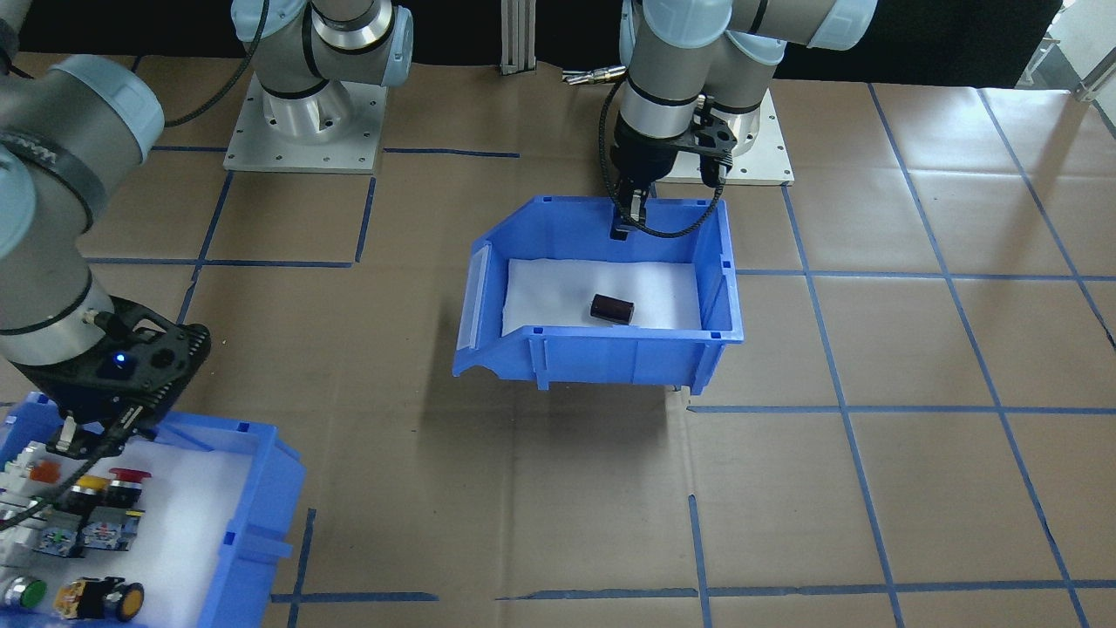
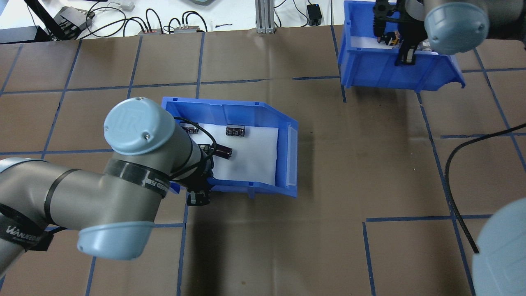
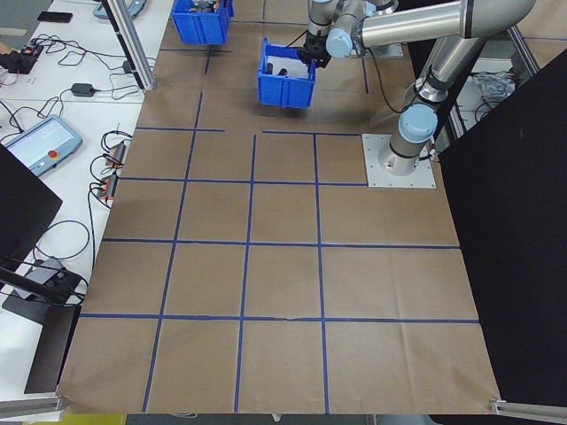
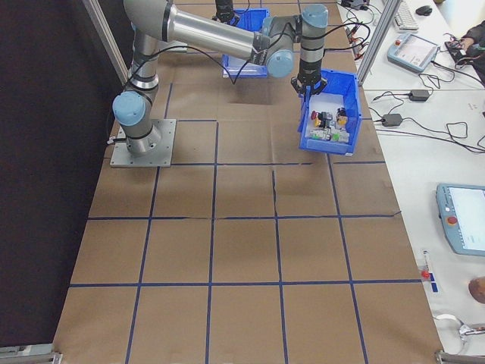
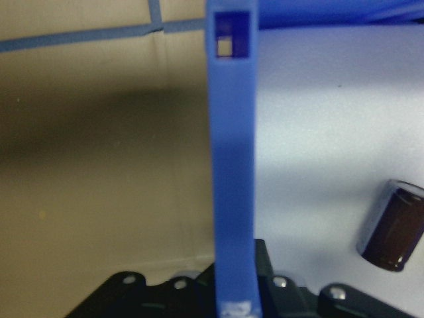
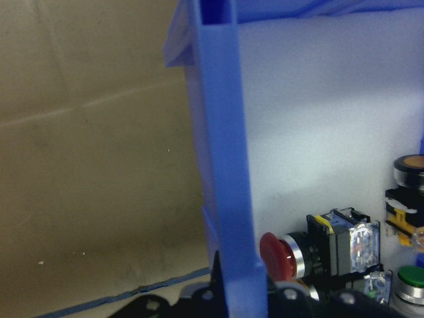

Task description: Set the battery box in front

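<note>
Battery box [image 1: 610, 349] wall between left gripper [image 1: 626, 218] jaws

Brown paper table [image 3: 283, 266] gridded with blue tape [image 3: 251, 251]; white benches [image 4: 447, 159] carry cables.

table [image 1: 915, 488]: brown paper, blue tape grid | arm baseplate [image 1: 305, 131] bolted on | switch bin [image 4: 331, 114] on it

Second blue bin [image 1: 174, 515] near surface edge, white foam inside — holds push-button switches: red mushroom button [image 6: 281, 255], green button [image 1: 31, 593], yellow-black one [image 1: 100, 598]. Surface [image 1: 558, 506] covered in brown paper, blue tape grid [image 1: 841, 410]. Beyond far edge — white bench with black cables [image 2: 164, 20], aluminium post [image 2: 265, 16]. Side benches: teach pendants [image 3: 44, 146] [image 4: 464, 227], power adapter [image 3: 82, 89].
</note>
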Tool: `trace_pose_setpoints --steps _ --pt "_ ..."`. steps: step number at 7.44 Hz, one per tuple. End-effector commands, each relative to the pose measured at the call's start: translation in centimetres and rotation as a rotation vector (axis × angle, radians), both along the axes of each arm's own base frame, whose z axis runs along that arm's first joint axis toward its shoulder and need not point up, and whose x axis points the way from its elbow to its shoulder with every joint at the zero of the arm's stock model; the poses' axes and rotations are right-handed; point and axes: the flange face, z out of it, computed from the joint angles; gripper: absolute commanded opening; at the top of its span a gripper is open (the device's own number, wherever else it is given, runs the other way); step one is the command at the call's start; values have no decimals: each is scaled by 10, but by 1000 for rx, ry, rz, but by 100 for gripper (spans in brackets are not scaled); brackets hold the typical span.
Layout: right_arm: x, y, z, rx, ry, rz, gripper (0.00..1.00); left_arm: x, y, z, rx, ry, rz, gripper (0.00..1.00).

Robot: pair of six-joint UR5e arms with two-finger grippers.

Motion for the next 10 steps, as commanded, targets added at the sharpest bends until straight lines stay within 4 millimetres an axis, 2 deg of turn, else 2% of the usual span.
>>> trace_pose_setpoints --steps 1,3,4,5,7,8,9,10 --pt "-24 56 28 -18 17 31 2 46 -61 -8 11 -8 -18 0" --pt "-47 97 41 -13 47 150 2 40 -145 -9 9 -12 -16 0" --pt "-58 113 40 -2 54 184 2 27 -177 -13 5 -9 -24 0" --pt "-69 132 39 -4 42 168 2 4 -199 -22 3 -6 -54 0" --pt "-63 151 35 -7 39 164 2 -51 -221 -36 -2 5 -60 0" --pt "-62 153 33 -3 37 163 2 -70 -228 -35 -12 9 -69 0" --pt "-62 155 28 6 33 164 2 -81 -238 -47 -5 17 -45 1" --pt "-60 160 27 7 33 164 2 -102 -249 -56 -15 28 -25 2"
